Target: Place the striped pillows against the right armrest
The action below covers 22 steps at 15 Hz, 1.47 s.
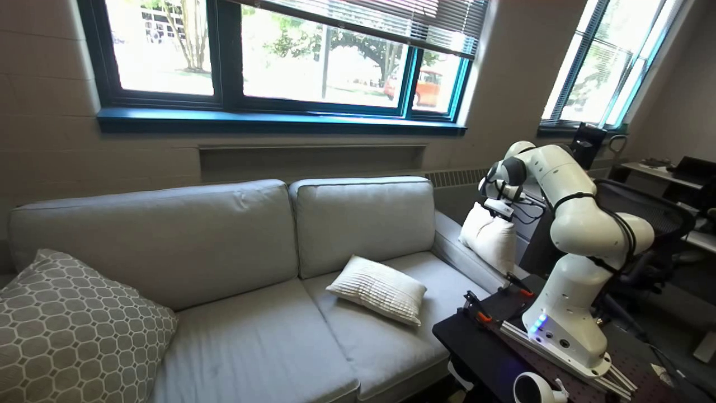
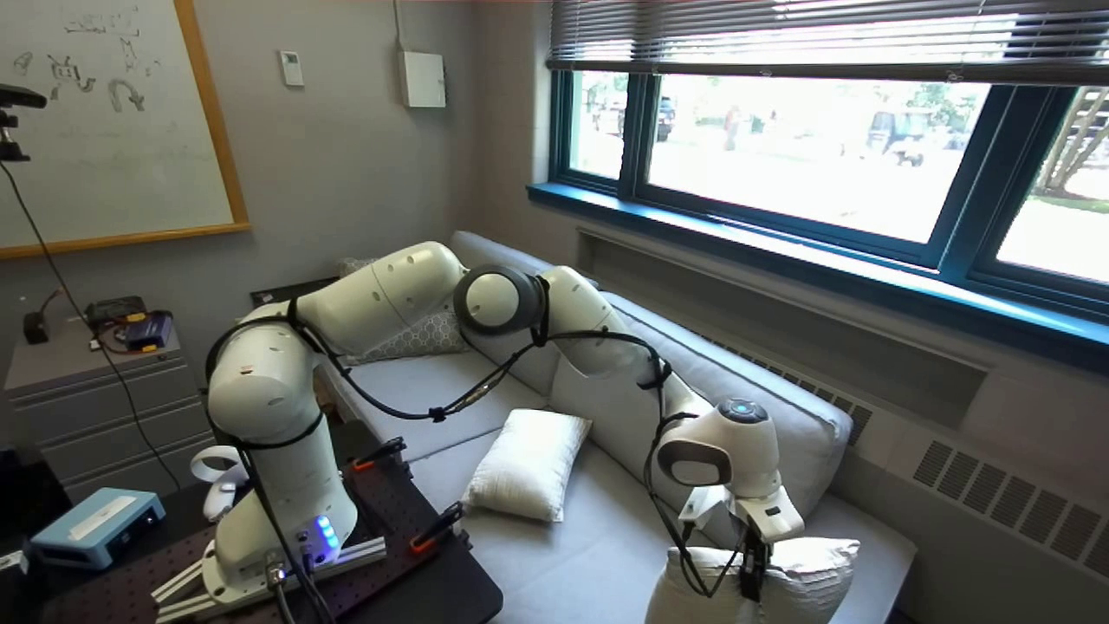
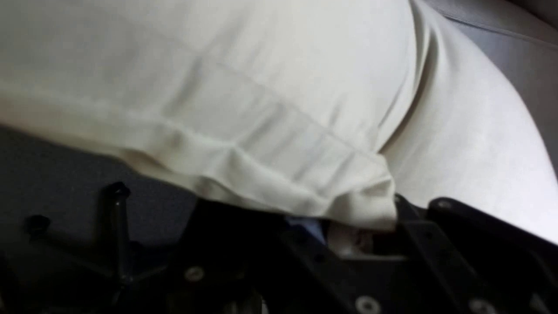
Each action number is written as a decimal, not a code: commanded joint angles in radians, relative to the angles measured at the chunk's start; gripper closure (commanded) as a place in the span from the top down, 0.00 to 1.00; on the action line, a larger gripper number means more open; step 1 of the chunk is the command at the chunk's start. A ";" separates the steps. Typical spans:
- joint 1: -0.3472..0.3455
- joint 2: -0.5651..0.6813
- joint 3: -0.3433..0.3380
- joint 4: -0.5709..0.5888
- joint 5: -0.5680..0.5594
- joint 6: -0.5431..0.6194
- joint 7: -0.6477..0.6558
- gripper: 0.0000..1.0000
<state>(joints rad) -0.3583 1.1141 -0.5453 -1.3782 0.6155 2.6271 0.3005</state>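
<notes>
1. One striped pillow [image 1: 380, 290] lies at an angle on the seat cushion [image 1: 363, 344] next to the right armrest [image 1: 454, 242], apart from that armrest; whether its rear corner touches the back cushion [image 1: 366, 224] I cannot tell.
2. Another striped pillow [image 2: 806, 576] is up in the tool [image 2: 752, 584], at the right armrest's end of the sofa [image 1: 240, 336].
3. The tool points downward with its jaws closed in on the upper edge of this pillow, and cloth bulges on either side of the dark fingers [image 2: 750, 576]; the exact gap between them is hidden.
4. In an exterior view the held pillow [image 1: 482, 238] hangs aslant and overlaps the right armrest; whether the two touch I cannot tell.
5. In the wrist view its cream cloth [image 3: 261, 87] covers most of the upper part, a creased corner meeting the dark parts of the tool, with a deep fold running up from there.
6. The white arm [image 1: 565, 179] rises from a base [image 1: 570, 313] on the dark worktop [image 1: 464, 330], blue lights [image 1: 538, 323] glowing on the base, and bends over toward the right armrest.
7. A larger grey pillow [image 1: 84, 330] with a white lattice pattern leans at the opposite end of the sofa.
8. Two clamps [image 1: 480, 310] with orange parts sit at the worktop's edge, and a white controller [image 1: 531, 389] lies near the base.
</notes>
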 commanded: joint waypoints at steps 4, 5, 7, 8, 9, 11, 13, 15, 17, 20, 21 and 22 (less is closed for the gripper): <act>-0.013 -0.101 0.006 -0.065 -0.227 -0.027 0.242 0.02; -0.024 -0.108 0.004 -0.059 -0.239 -0.038 0.263 0.02; -0.056 -0.120 0.009 -0.037 -0.257 -0.068 0.285 0.02; -0.073 -0.125 0.015 -0.025 -0.265 -0.085 0.289 0.02; -0.092 -0.134 0.030 -0.013 -0.270 -0.100 0.275 0.03; -0.117 -0.159 0.070 -0.007 -0.274 -0.115 0.241 0.03; -0.123 -0.197 0.115 -0.025 -0.274 -0.107 0.204 0.03; -0.077 -0.245 0.118 -0.076 -0.241 -0.066 0.150 0.02; -0.036 -0.308 0.141 -0.135 -0.244 -0.001 0.096 0.03; 0.046 -0.397 0.173 -0.236 -0.254 0.131 0.021 0.03; 0.076 -0.426 0.186 -0.271 -0.255 0.176 -0.003 0.03; 0.080 -0.456 0.232 -0.300 -0.290 0.222 -0.003 0.03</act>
<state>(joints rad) -0.3173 0.7987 -0.3850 -1.5265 0.3684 2.7432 0.3612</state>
